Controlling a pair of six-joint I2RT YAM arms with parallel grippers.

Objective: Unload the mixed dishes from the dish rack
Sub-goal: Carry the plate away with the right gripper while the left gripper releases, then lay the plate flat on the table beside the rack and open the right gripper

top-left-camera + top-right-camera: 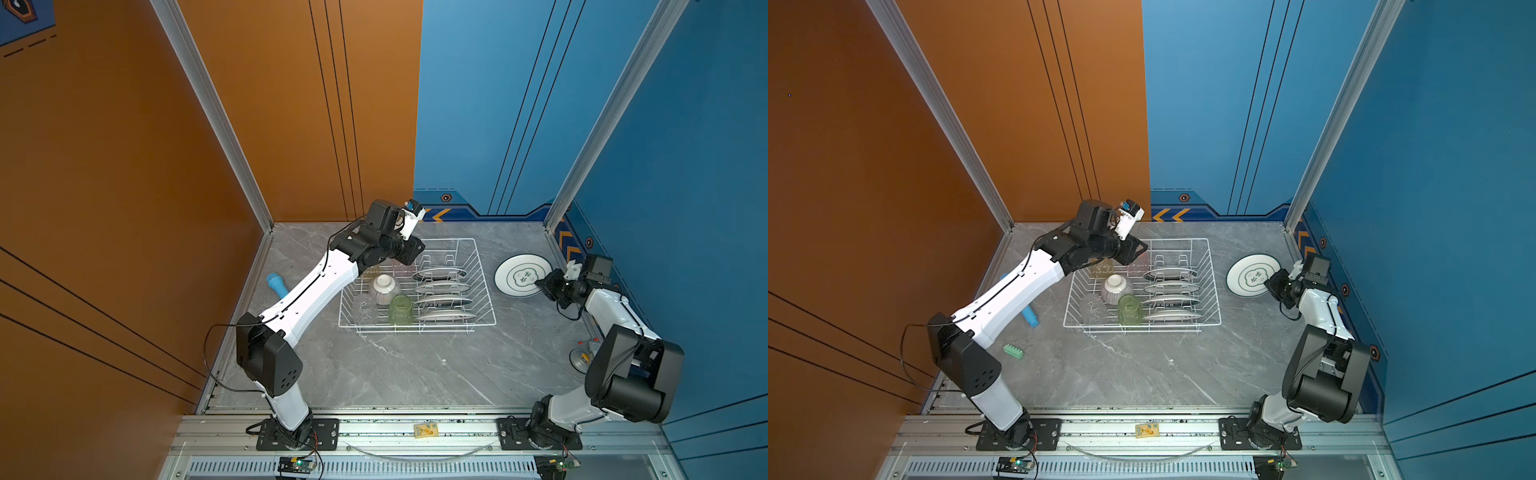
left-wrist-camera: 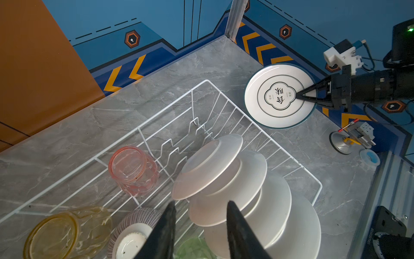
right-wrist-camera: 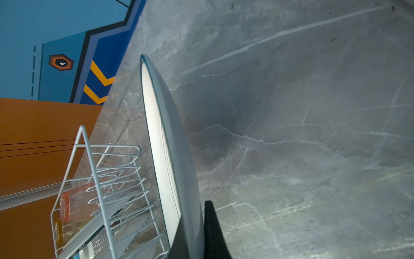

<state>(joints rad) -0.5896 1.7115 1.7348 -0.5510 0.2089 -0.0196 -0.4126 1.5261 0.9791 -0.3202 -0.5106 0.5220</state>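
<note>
The right gripper [image 2: 300, 95] is clamped on the rim of one plate [image 2: 257, 98] near the tabletop's [image 1: 415, 374] far right corner. It holds the plate steeply tilted, likely for setting down, though contact with the surface is unclear. The left gripper [image 2: 201, 203], jaws apart and empty, hovers over the dish rack [image 1: 482, 286] at mid-tabletop — four plates [image 1: 442, 286] stand slotted there, probably its next pick.

Plate [image 3: 174, 145] pinched in jaws, wire rack [image 3: 98, 186] beside

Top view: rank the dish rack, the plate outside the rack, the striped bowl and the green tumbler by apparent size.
1. dish rack
2. plate outside the rack
3 and 4. striped bowl and green tumbler: nearly alike, no firm ranking.
</note>
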